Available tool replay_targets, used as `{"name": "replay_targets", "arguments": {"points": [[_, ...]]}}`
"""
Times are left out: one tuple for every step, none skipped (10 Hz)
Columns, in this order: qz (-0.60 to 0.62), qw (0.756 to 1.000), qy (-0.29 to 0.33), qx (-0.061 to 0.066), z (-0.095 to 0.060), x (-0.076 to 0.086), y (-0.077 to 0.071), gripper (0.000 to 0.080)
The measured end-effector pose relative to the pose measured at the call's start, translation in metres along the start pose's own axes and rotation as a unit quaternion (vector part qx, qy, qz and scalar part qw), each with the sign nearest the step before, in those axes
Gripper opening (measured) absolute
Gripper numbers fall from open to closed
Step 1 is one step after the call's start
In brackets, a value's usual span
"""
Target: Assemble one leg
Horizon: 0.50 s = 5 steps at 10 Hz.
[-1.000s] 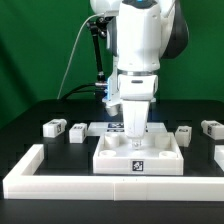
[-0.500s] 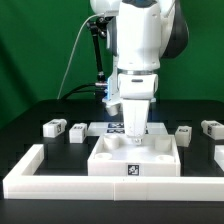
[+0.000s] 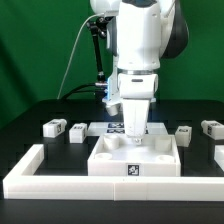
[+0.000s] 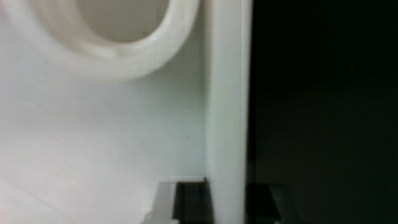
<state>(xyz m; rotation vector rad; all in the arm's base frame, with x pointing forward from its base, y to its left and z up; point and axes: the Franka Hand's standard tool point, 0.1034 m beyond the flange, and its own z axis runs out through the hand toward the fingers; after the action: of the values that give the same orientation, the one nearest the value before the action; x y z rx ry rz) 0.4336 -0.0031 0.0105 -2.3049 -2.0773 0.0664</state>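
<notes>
**Left and right of the gripper, four legs lie loose**

At the exterior view's left, the outer left leg point(image 3: 54, 127) and the inner left leg point(image 3: 77, 133) lie on the dark surface point(image 3: 22, 142), their long axes pointing roughly away from the camera. At centre, the gripper point(image 3: 134, 138) points straight down into the square part point(image 3: 135, 162). In the wrist view its dark fingertips point(image 4: 187, 203) sit tight against both faces of one wall, so it seems pinched on that wall and carries no leg. To the right lie the inner right leg point(image 3: 183, 134) and the outer right leg point(image 3: 211, 128). Both inner legs are about equally near, so the gripper would likely need to let go, lift, and travel sideways.
</notes>
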Motion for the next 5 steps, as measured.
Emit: {"name": "replay_targets", "arguments": {"points": [[-0.012,1.000,0.001,-0.002,0.000,0.006,0.003,0.0063],[-0.025,1.000,0.004,-0.006,0.001,0.016,0.009,0.0063],[-0.037,0.999,0.008,-0.013,0.001,0.023,0.015,0.0063],[-0.034,0.999,0.011,-0.017,0.000,0.030,0.020,0.0063],[-0.030,0.999,0.014,-0.019,0.000,0.037,0.026,0.0063]]}}
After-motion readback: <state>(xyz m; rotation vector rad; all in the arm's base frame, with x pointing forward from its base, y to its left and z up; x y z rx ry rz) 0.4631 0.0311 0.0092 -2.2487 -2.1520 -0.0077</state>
